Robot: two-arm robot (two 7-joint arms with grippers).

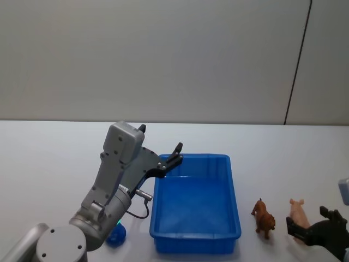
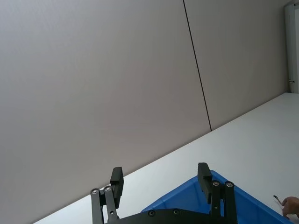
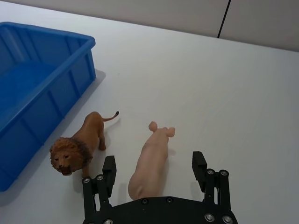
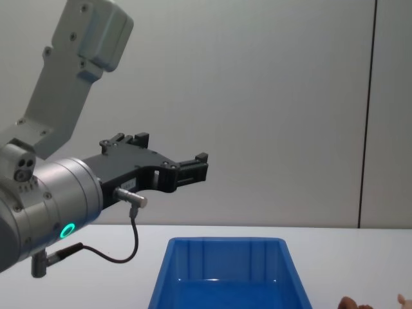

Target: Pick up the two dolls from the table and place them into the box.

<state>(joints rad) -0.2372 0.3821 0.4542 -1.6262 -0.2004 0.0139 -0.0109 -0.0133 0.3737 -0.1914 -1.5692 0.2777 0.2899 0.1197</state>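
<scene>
The blue box [image 1: 195, 204] stands on the white table [image 1: 54, 164] before me, with nothing in it. To its right stand two dolls: a brown lion [image 1: 264, 218] [image 3: 79, 147] and a pink pig [image 1: 298, 212] [image 3: 156, 147]. My right gripper [image 1: 311, 222] [image 3: 154, 167] hovers open at the pig's near end, one finger on each side of its body, not closed on it. The left gripper [image 1: 161, 138] [image 2: 160, 177] [image 4: 187, 168] is raised over the box's far left corner, open and holding nothing.
A small dark blue object [image 1: 116, 236] lies on the table left of the box, partly hidden under my left arm. The box's right wall [image 3: 56, 93] is close to the lion. A grey wall rises behind the table's far edge.
</scene>
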